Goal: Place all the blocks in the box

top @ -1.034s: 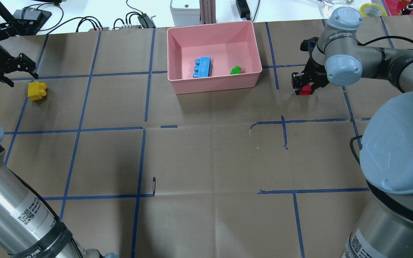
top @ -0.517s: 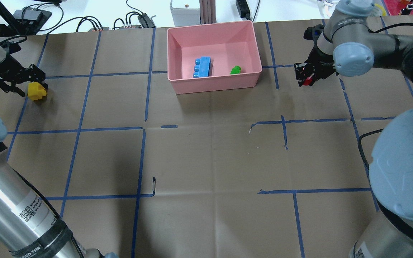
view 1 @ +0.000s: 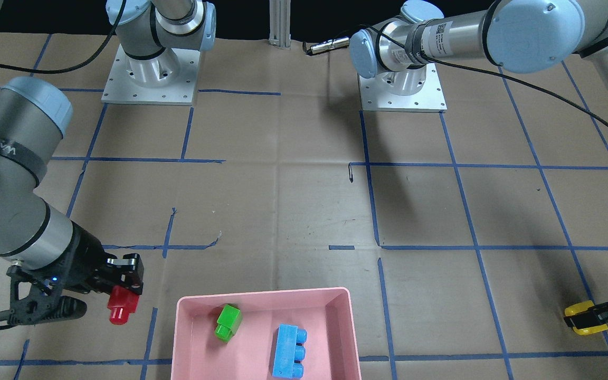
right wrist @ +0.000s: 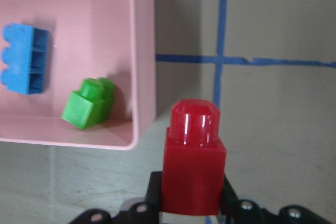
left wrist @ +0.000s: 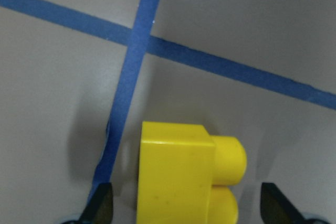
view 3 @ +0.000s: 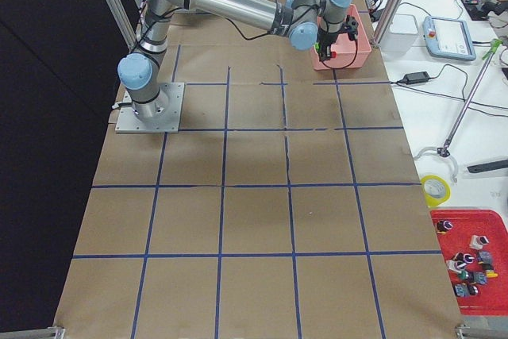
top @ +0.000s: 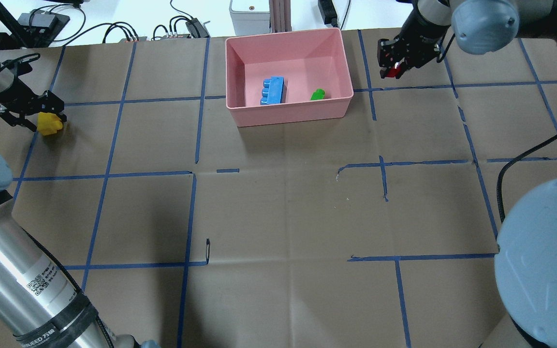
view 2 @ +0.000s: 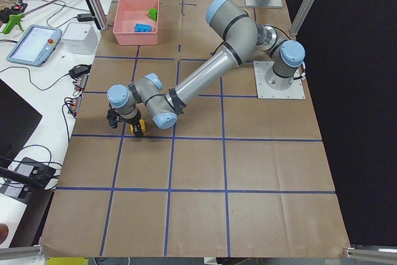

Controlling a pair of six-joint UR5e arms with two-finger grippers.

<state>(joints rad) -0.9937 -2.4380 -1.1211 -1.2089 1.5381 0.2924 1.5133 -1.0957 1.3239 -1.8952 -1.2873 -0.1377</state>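
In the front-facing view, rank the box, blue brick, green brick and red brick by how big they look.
Largest first: box, blue brick, then green brick and red brick, which look about alike, so unranked.

Pink box (top: 288, 115); red block (top: 394, 72); yellow block (top: 49, 123); blue-gridded table (top: 283, 217), brownish perhaps.

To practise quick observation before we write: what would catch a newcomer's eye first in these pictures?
The pink box at the far side of the table stands out, with the light-blue block and the green block lying inside. Next, the right gripper holds the red block raised just beside the box, while far off the left gripper stands open around the yellow block on the table.
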